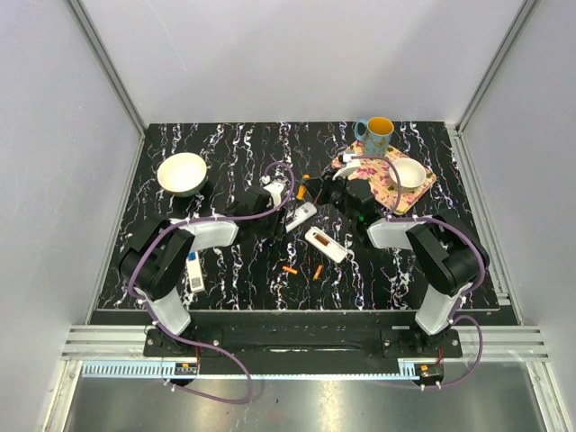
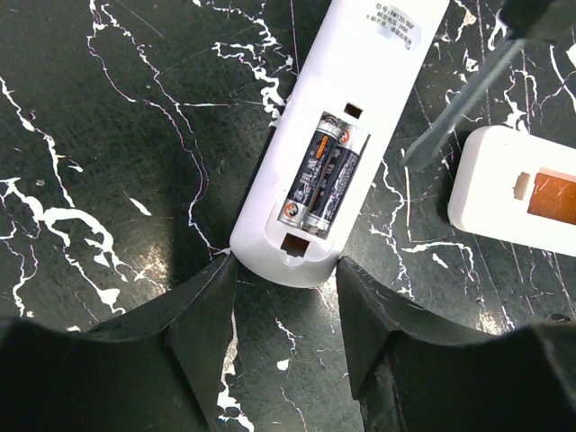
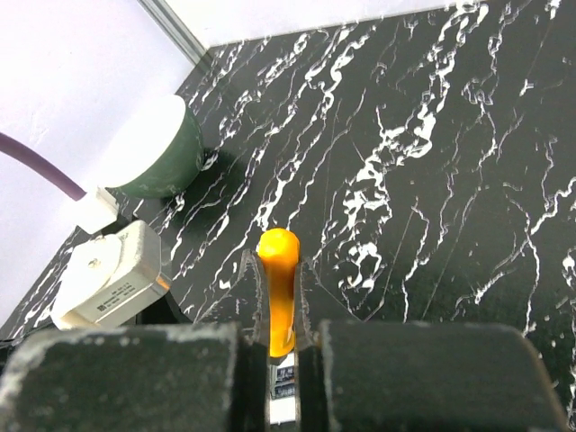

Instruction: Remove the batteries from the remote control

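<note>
Straddling the rounded end of the white remote (image 2: 355, 81), the left gripper (image 2: 286, 263) has its jaws about half open, one fingertip at each corner of the casing. It looks clamped, and it is likely placed there to pin the remote while it is worked on. The remote lies back-up near the middle of the bench with its cover off. Two dark batteries (image 2: 317, 180) sit side by side in the open compartment, not yet out. The right gripper (image 3: 279, 279) is fully closed on an orange-handled tool (image 3: 277, 252), with the handle standing between the jaws. A thin shaft (image 2: 454, 112), apparently that tool's, slants in and ends just beside the remote's edge near the compartment, probably to lever a cell up. A second remote (image 2: 504, 193) lies just beside the first, apart from it, with orange showing in its slot. Two loose orange cells (image 1: 289, 269) lie towards the near edge of the bench. A third remote (image 1: 194, 270) lies by the left edge under the left arm. Unloading of this remote looks barely begun. The main risk is the casing sliding if the hold is loose.
</note>
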